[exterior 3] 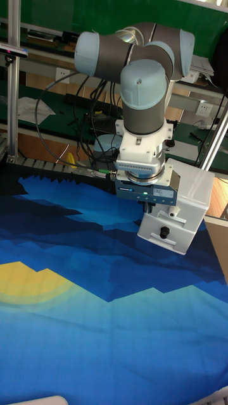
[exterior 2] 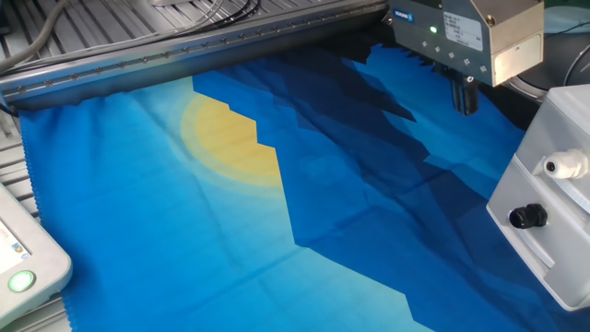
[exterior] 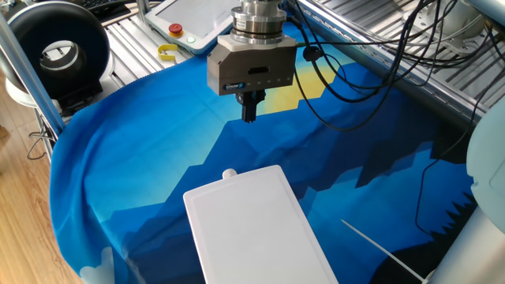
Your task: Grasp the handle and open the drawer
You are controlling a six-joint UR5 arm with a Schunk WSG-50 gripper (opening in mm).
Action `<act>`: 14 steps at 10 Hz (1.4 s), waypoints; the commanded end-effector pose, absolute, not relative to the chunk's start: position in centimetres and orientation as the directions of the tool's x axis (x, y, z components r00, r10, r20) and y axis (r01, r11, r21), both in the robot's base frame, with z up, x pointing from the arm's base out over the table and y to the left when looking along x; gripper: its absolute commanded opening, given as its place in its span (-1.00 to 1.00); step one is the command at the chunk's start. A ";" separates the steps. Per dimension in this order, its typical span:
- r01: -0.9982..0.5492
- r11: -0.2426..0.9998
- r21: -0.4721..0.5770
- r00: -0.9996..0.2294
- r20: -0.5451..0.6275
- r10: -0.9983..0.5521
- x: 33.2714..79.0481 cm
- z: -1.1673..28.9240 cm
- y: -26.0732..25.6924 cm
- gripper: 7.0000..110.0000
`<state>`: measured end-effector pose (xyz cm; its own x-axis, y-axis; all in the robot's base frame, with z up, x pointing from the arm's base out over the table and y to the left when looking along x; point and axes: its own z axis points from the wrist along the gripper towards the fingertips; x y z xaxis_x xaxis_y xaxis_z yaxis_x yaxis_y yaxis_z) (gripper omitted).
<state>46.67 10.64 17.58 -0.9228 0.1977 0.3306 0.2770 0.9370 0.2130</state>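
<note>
The white box with the drawer lies on the blue cloth, and the drawer front sits flush, closed. The handle, a small white knob, sticks out of that narrow front. My gripper hangs above the cloth in front of the box, well short of the handle and higher than it. Its dark fingers are pressed together with nothing between them. In the tall fixed view the gripper hangs just left of the box.
A black knob sits below the white one on the box front. A white pendant with a red button and a yellow object lie beyond the cloth. Black cables trail to the right. A black ring-shaped device stands at the left.
</note>
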 end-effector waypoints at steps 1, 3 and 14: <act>0.281 0.932 0.228 -0.926 0.322 0.200 47.0 17.7 10.9 -1.00; 0.281 0.932 0.229 -0.926 0.319 0.201 47.1 17.7 10.9 -1.00; 0.309 0.913 0.265 -0.933 0.270 0.237 48.8 17.6 11.7 -1.00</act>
